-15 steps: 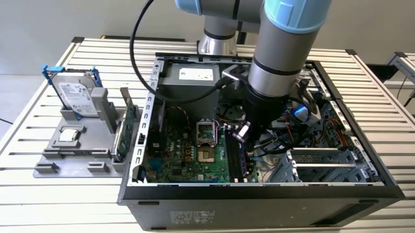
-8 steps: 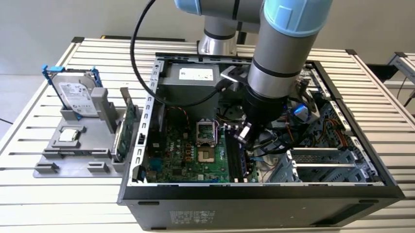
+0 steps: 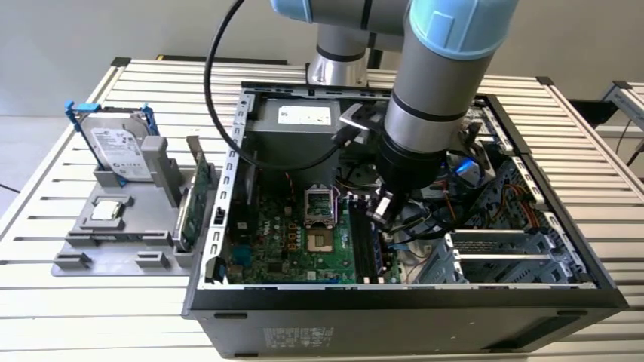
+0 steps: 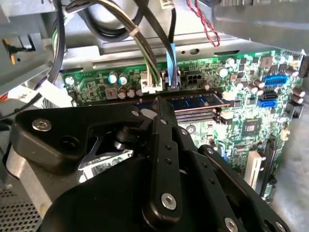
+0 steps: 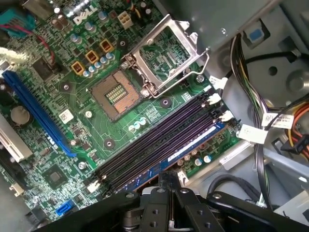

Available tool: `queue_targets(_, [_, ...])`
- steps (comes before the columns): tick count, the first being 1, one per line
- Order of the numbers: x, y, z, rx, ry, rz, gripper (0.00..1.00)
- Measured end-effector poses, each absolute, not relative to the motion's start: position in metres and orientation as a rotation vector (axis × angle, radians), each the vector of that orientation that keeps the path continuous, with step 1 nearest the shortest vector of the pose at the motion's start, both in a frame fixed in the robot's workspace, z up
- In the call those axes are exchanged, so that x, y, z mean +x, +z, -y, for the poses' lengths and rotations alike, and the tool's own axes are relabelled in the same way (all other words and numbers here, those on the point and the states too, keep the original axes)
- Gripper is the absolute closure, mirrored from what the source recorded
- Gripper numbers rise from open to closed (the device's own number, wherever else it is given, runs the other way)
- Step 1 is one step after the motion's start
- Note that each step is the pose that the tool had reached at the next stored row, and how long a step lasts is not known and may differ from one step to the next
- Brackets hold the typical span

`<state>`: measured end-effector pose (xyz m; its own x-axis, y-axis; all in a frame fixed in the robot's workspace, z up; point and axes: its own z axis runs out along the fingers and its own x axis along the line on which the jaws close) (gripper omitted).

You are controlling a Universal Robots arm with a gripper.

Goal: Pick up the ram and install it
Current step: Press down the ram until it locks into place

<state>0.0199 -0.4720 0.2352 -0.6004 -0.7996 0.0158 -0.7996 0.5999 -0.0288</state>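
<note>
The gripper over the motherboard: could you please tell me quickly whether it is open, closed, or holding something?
Gripper: closed on the ram, which sits in the outermost memory slot of the motherboard.

Inside the open computer case (image 3: 403, 298), the gripper (image 5: 169, 181) stands over the memory slots (image 5: 154, 140), where the ram (image 5: 193, 147) sits in the outermost slot. At its 3 o'clock in the exterior view, loose cables (image 3: 443, 219) and the drive cage (image 3: 508, 253) crowd the way. At 9 o'clock, the motherboard (image 3: 292, 241) is low and free around the open CPU socket (image 3: 319, 205).
</note>
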Motion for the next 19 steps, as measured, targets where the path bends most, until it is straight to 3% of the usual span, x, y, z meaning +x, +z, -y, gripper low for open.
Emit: queue_targets(19, [0.0199, 0.2336, 0.4718, 1.743, 0.041, 2.621, 1.0])
